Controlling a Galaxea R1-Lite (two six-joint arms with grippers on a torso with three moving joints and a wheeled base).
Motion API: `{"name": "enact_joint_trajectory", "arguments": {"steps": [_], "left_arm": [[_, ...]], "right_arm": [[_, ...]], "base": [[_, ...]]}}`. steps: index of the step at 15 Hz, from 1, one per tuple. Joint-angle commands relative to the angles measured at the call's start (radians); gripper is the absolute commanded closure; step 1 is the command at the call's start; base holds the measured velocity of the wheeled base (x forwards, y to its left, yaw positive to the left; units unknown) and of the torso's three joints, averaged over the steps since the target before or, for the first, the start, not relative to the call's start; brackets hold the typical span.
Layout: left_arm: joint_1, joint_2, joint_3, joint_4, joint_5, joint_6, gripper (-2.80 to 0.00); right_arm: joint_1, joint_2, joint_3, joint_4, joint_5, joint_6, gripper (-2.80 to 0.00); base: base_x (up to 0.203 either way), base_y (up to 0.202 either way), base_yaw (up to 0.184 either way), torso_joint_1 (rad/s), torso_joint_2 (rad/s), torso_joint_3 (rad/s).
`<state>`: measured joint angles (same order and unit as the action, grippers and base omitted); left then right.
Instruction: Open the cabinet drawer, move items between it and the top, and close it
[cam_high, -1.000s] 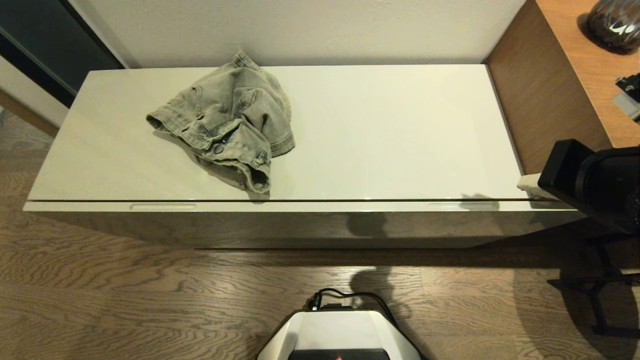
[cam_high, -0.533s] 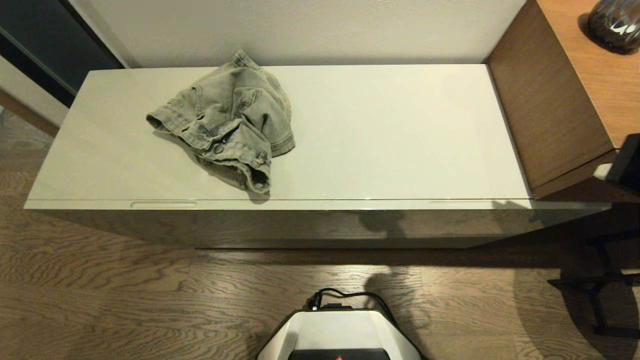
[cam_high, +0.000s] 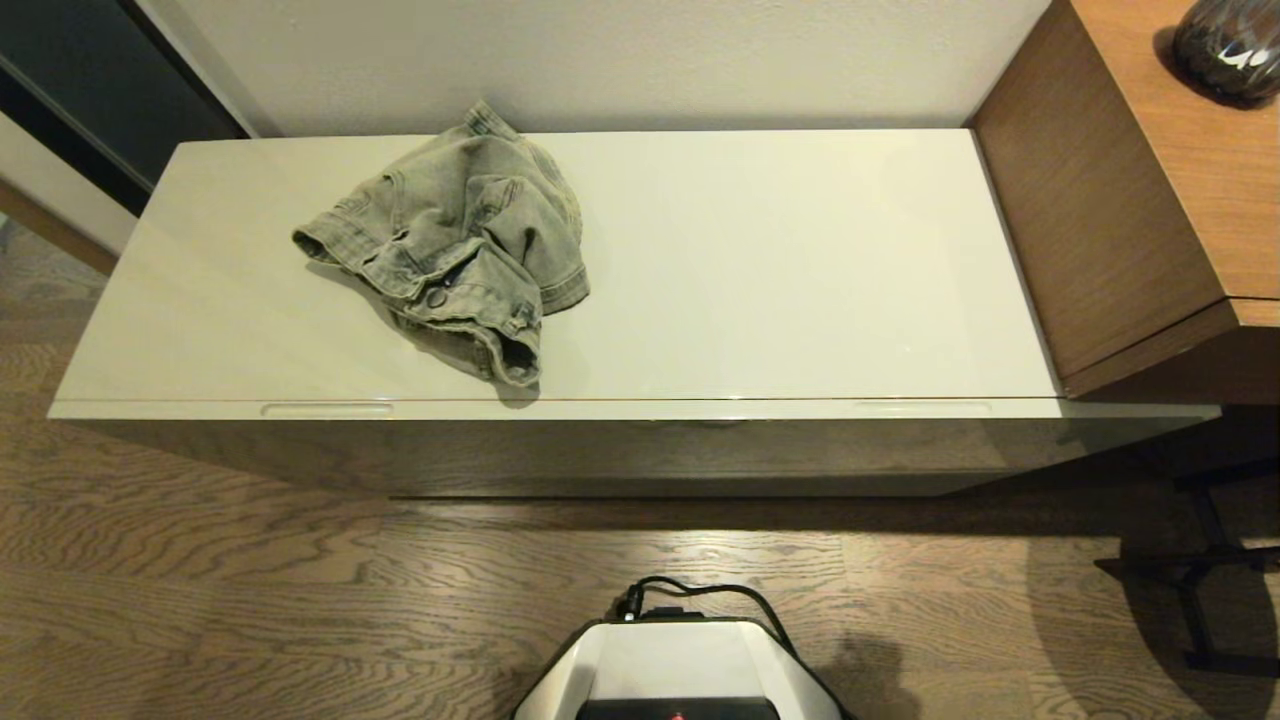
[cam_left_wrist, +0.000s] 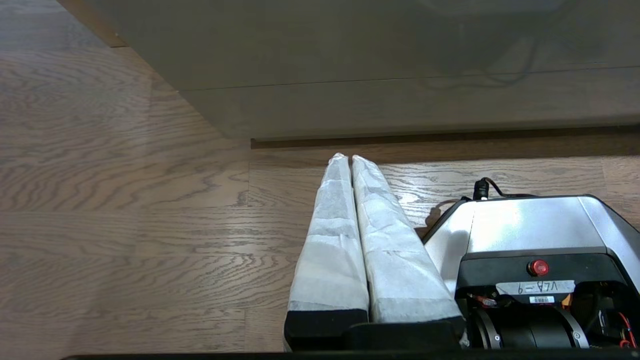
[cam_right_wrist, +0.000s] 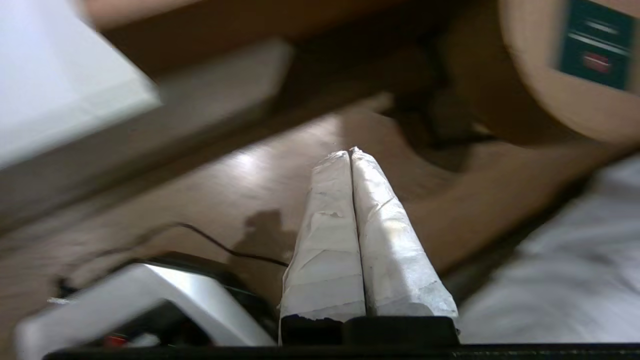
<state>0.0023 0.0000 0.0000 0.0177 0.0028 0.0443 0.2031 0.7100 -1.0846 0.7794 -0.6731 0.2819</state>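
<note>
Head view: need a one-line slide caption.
Crumpled denim garment lies on the cabinet top, left of centre; the drawer is shut, no arm in view.

A white label (cam_left_wrist: 535, 287) on the robot base (cam_left_wrist: 530, 225) reads "VLA-9", upside down.

My base (cam_high: 680, 665): silver-white shell over a black panel with a red button (cam_left_wrist: 538, 267) and a white label (cam_left_wrist: 535, 287); a black cable (cam_high: 700, 592) plugs in on top. Both my left gripper (cam_left_wrist: 347, 159) and right gripper (cam_right_wrist: 349, 152) have white-wrapped fingers on black mounts.
</note>
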Motion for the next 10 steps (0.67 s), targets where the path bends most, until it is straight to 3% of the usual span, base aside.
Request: {"name": "enact_joint_trajectory", "arguments": {"steps": [1,3,6,10], "left_arm": [[0.000,0.002,0.000,0.000,0.000,0.000,0.00],[0.001,0.002,0.000,-0.001,0.000,0.000,0.00],[0.000,0.002,0.000,-0.001,0.000,0.000,0.00],[0.001,0.002,0.000,-0.001,0.000,0.000,0.00]], "right_arm": [[-0.174,-0.255,0.033,0.111,0.103,-0.085,0.00],[-0.255,-0.353,0.116,0.136,0.228,-0.151,0.00],[-0.249,-0.466,0.266,0.097,0.289,-0.170,0.00],[-0.222,-0.634,0.547,-0.178,0.415,-0.273,0.00]], "base": [[0.000,0.000,0.000,0.000,0.00,0.000],[0.000,0.000,0.000,0.000,0.00,0.000],[0.000,0.000,0.000,0.000,0.00,0.000],[0.000,0.000,0.000,0.000,0.00,0.000]]}}
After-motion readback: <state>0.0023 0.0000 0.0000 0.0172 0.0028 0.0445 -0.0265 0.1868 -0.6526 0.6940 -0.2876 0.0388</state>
